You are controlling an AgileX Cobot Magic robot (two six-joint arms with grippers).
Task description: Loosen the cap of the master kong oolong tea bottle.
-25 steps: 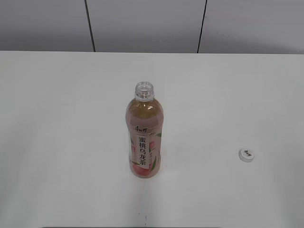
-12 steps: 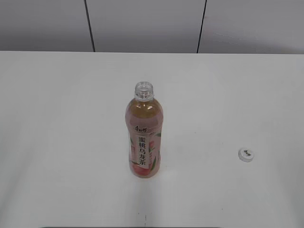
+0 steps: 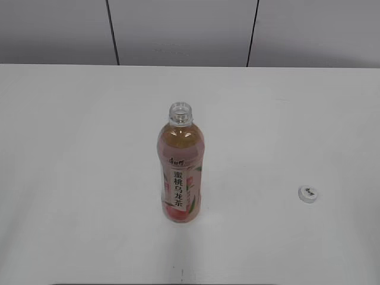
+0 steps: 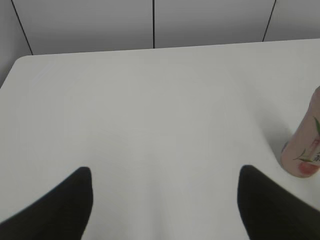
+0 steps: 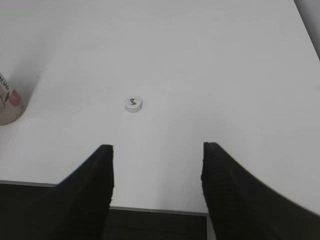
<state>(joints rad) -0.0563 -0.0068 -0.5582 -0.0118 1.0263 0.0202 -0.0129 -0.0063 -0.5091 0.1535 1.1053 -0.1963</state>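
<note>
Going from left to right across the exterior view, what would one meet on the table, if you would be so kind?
master kong oolong tea bottle, standing upright with its neck open → cap, lying apart on the table.

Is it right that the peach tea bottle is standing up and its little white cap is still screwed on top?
Not quite. The bottle is standing up, but its neck is open. The white cap lies on the table to the bottle's right, as the exterior view shows.
</note>
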